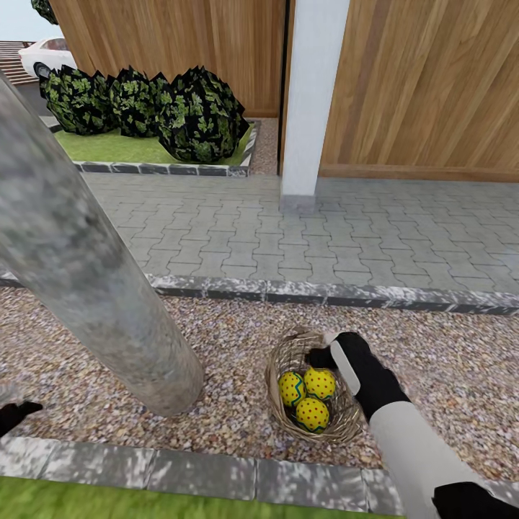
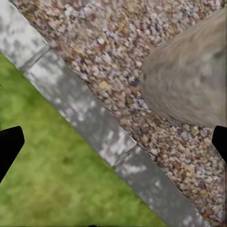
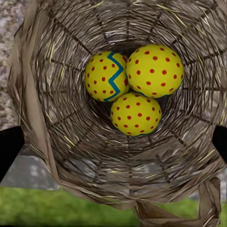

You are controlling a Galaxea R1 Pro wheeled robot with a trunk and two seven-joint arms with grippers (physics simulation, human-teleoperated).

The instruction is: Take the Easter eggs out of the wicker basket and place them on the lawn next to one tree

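The wicker basket [image 1: 347, 424] stands on the pebble gravel, just right of a thick mottled-grey tree [image 1: 86, 274] trunk. Three yellow Easter eggs with red dots lie together in it [image 1: 292, 388] [image 1: 319, 383] [image 1: 312, 414]. My right gripper [image 1: 317, 356] hangs over the basket's far rim, open, with nothing between its fingers. The right wrist view looks straight into the basket [image 3: 56, 142] at the eggs [image 3: 108, 75] [image 3: 153, 71] [image 3: 136, 113]. My left gripper [image 1: 14, 414] is open at the left edge, near the trunk's foot [image 2: 189, 80].
A grey stone kerb [image 1: 202, 472] separates the gravel [image 1: 447, 375] from the lawn [image 1: 108, 501] closest to me. Beyond the gravel lie grey paving [image 1: 288, 231], a white post [image 1: 310, 101], a wooden fence [image 1: 432, 86] and dark shrubs [image 1: 194, 115].
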